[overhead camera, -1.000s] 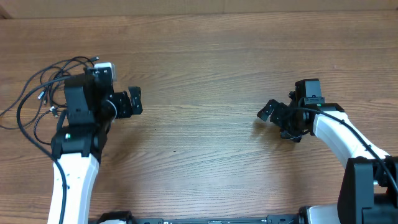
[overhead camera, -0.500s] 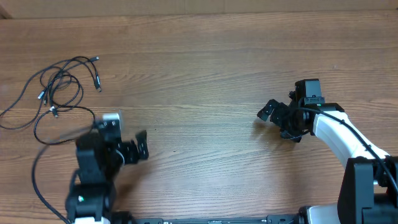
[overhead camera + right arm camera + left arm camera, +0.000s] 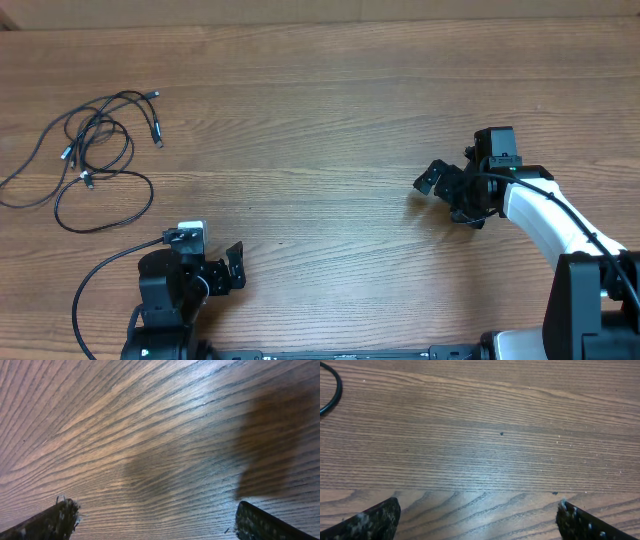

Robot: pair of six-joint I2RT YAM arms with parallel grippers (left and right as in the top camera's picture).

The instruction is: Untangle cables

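The cables (image 3: 95, 150) lie in a loose tangle of thin black loops at the far left of the table, with small plug ends pointing several ways. My left gripper (image 3: 230, 272) is open near the table's front edge, well below the tangle and touching none of it. In the left wrist view the left gripper (image 3: 477, 522) holds nothing, and only bare wood lies between its fingertips (image 3: 375, 520). A short black curve of cord (image 3: 332, 395) crosses that view's top left corner. My right gripper (image 3: 440, 195) hovers open at the right, empty in the right wrist view (image 3: 157, 522).
A thicker black wire (image 3: 85, 300) loops from the left arm at the front left. The white right arm (image 3: 545, 225) reaches in from the lower right. The wooden table's far edge (image 3: 320, 25) runs along the top.
The left arm has drawn back from over the cables to the table's front edge, uncovering the whole tangle. The right arm has not moved.
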